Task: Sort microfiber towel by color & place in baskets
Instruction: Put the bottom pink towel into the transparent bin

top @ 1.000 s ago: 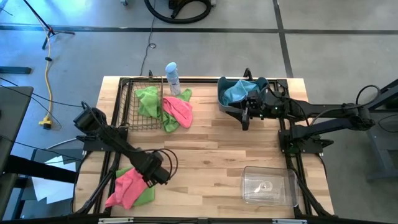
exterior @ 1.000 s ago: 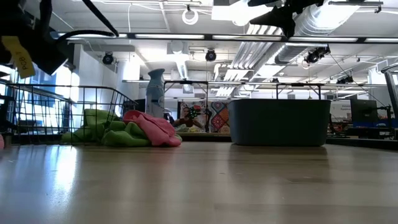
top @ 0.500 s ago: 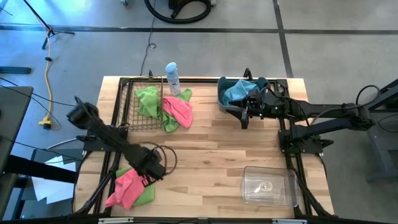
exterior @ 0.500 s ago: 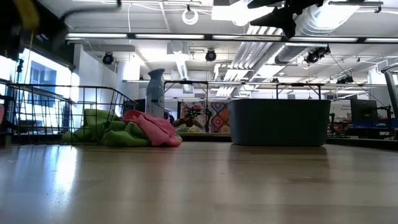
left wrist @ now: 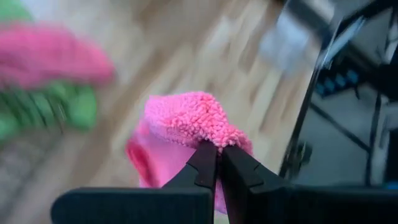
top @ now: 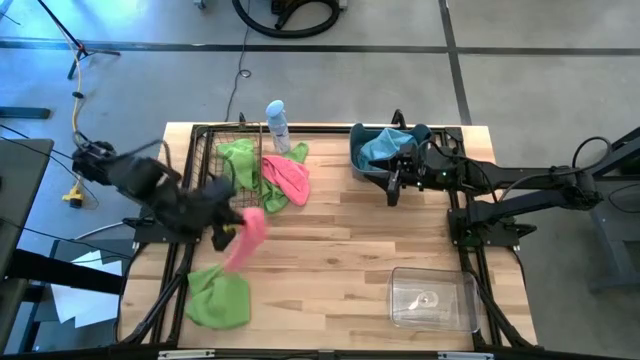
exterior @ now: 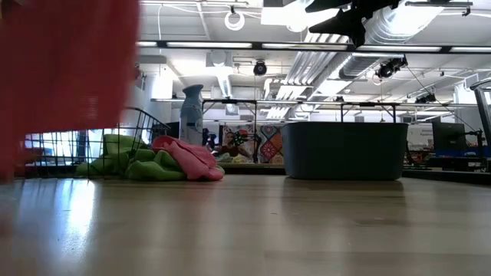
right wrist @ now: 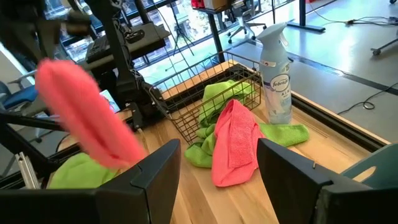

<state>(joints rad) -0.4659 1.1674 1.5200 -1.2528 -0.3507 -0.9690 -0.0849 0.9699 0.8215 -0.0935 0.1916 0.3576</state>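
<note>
The left gripper (left wrist: 217, 163) is clamped on a pink towel (top: 247, 236) – the fuzzy cloth hangs from its pinched fingers above the wooden table (top: 340, 250), near the table's left side. Just below it, a green towel (top: 220, 296) lies flat on the table's front left corner. Beyond the gripper stands a black wire basket (top: 215, 175) with green cloth inside; another pink towel (top: 290, 178) and more green cloth lie on the table against its side, beside a white spray bottle (top: 277, 124). The right gripper (top: 395, 185) hangs with its fingers apart, holding nothing, at the near rim of a grey-blue tub (top: 365, 160) – a teal towel (top: 382, 148) lies inside. A clear plastic box (top: 432, 298) sits at the front right.
</note>
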